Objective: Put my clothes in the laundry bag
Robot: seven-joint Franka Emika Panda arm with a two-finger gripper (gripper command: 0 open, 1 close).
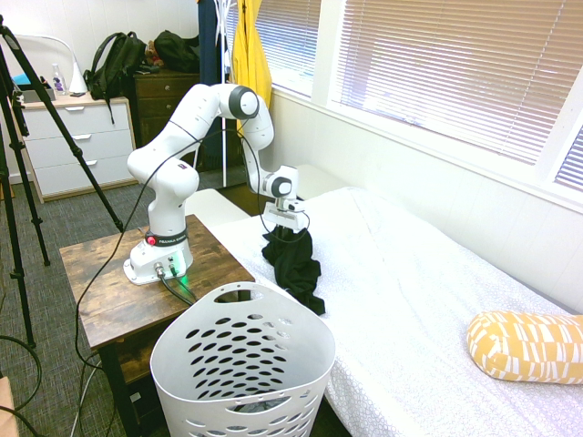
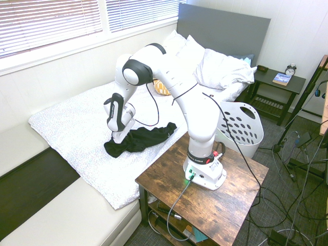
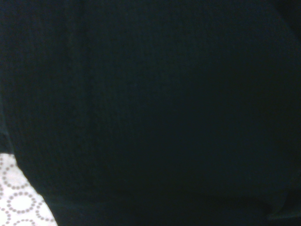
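The clothes (image 1: pixel 297 266) are a crumpled black garment lying near the edge of the white bed (image 1: pixel 410 273), also seen in the second exterior view as the clothes (image 2: pixel 146 137). My gripper (image 1: pixel 288 233) points down into the garment's upper end, where the cloth bunches up around the fingers; the jaws are shut on it. From the other side, the gripper (image 2: pixel 119 137) is pressed into the fabric. Black cloth (image 3: pixel 150 103) fills the wrist view. The laundry bag (image 1: pixel 241 364), a white perforated basket, stands on the floor beside the bed, and shows as the laundry bag (image 2: pixel 241 128) behind the arm.
A wooden side table (image 1: pixel 109 282) bears the arm beside bed and basket. A yellow patterned pillow (image 1: pixel 524 346) lies further along the bed. White pillows (image 2: pixel 215 66) rest at the headboard. A yellow garment (image 1: pixel 248 55) hangs by the window. A dresser (image 1: pixel 77 146) stands behind.
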